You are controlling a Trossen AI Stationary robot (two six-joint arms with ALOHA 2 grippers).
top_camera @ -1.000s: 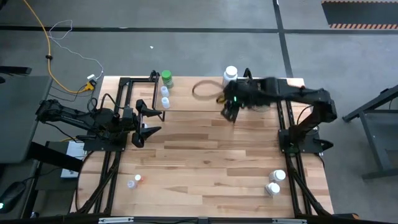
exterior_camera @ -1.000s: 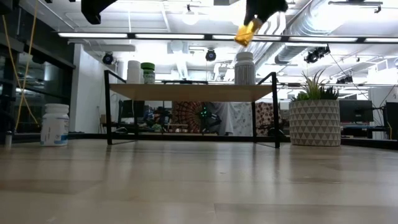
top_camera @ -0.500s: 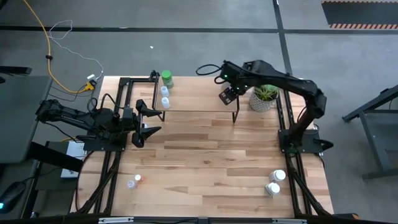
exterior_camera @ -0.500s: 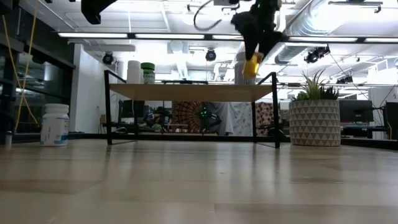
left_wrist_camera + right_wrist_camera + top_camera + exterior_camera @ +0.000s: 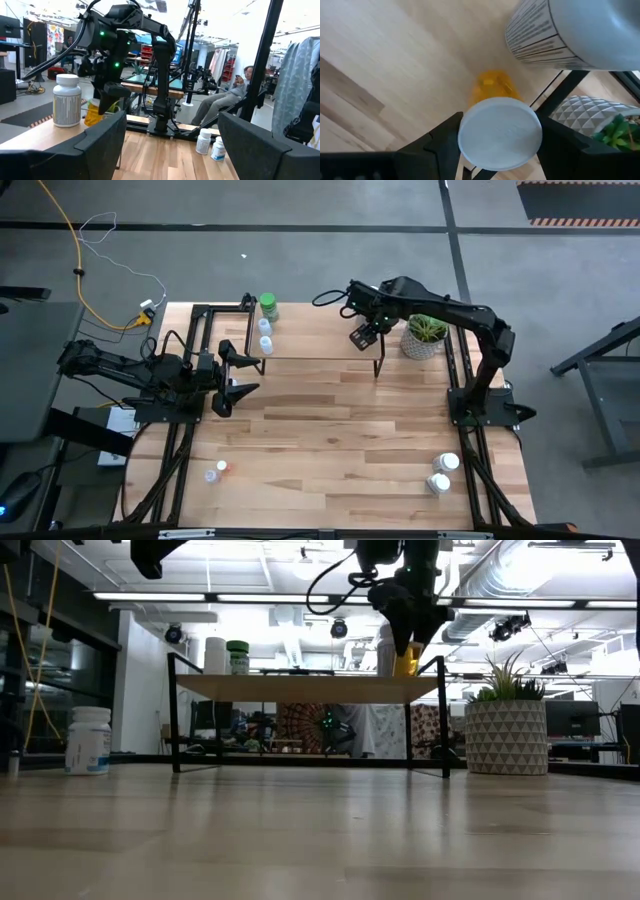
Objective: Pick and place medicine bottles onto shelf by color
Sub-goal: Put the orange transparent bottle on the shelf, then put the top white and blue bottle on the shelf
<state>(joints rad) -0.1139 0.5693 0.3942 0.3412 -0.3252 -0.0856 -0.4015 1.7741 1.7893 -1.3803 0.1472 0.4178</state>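
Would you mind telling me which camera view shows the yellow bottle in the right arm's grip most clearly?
The right wrist view: the yellow bottle is near the middle of the frame, its white cap toward the camera, gripped by the right end effector above the shelf. The left wrist view shows it small beside a large white bottle. The low view shows only a yellow patch; the high view hides it.

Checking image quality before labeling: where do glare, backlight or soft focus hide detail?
Low view: bright ceiling lights backlight the right pincer into a dark silhouette above the shelf. Right wrist view: the white cap and big white bottle look soft. High view: even light.
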